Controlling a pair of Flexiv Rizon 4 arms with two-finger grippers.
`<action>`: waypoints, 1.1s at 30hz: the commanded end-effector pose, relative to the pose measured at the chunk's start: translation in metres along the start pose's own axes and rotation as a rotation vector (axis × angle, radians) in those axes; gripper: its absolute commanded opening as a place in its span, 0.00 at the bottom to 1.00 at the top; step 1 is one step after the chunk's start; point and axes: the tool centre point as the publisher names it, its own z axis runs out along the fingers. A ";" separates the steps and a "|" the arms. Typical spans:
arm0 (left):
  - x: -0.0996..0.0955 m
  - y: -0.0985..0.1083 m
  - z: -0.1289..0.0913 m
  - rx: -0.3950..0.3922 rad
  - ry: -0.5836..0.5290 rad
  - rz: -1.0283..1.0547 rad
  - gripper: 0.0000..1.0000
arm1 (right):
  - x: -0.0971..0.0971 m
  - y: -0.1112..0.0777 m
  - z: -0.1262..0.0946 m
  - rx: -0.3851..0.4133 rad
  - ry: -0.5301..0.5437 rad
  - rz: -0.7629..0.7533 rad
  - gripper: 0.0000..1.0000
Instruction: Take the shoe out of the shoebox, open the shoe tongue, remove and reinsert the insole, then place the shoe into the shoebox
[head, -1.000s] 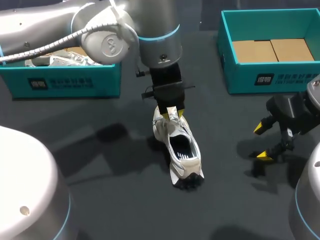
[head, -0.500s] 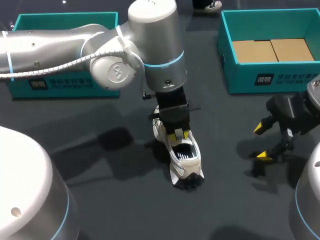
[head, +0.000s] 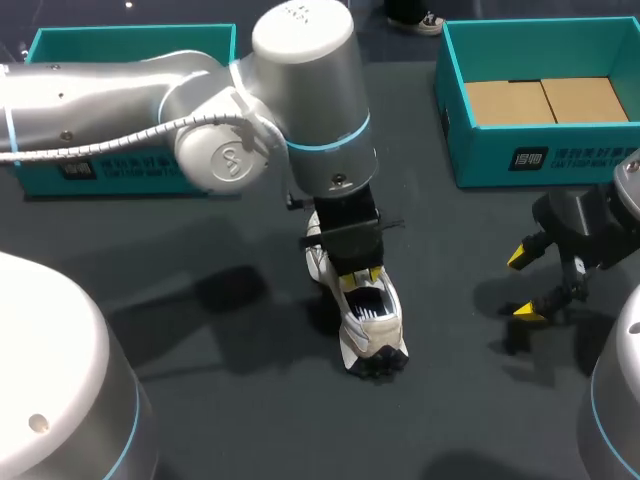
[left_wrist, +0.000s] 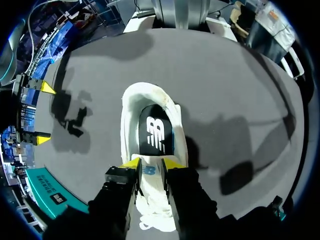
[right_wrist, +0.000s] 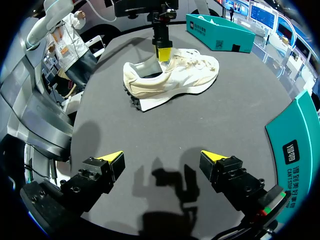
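Note:
A white sneaker (head: 368, 325) lies on the dark table near the middle, heel toward the front edge. My left gripper (head: 360, 277) stands upright over its opening. In the left wrist view the left gripper (left_wrist: 151, 163) is shut on the white tongue (left_wrist: 148, 171), with the yellow tips on either side of it. Ahead of the tips, the dark insole (left_wrist: 155, 133) shows inside the sneaker (left_wrist: 131, 125). My right gripper (head: 523, 285) hangs open to the right, well clear. The right wrist view shows the right gripper (right_wrist: 162, 157) wide open with nothing in it, and the sneaker (right_wrist: 172, 77) lies far ahead.
A teal shoebox (head: 130, 172) stands at the back left, mostly behind my left arm. A second teal box (head: 545, 150) with a cardboard floor stands at the back right. The shoebox (right_wrist: 215, 30) also shows beyond the sneaker.
My left gripper has moved from the lace end toward the sneaker's opening and dropped lower, its fingers narrowing slightly on the tongue. The right arm has not moved.

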 end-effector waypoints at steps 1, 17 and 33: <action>-0.004 -0.003 0.026 0.004 0.003 -0.010 0.25 | 0.001 0.000 0.000 0.001 -0.002 0.000 1.00; 0.009 -0.044 -0.054 -0.072 -0.063 -0.131 0.38 | 0.001 0.000 0.000 0.001 -0.002 0.000 1.00; 0.008 -0.057 -0.077 -0.062 -0.033 -0.332 1.00 | 0.001 0.000 0.000 0.001 -0.002 0.000 1.00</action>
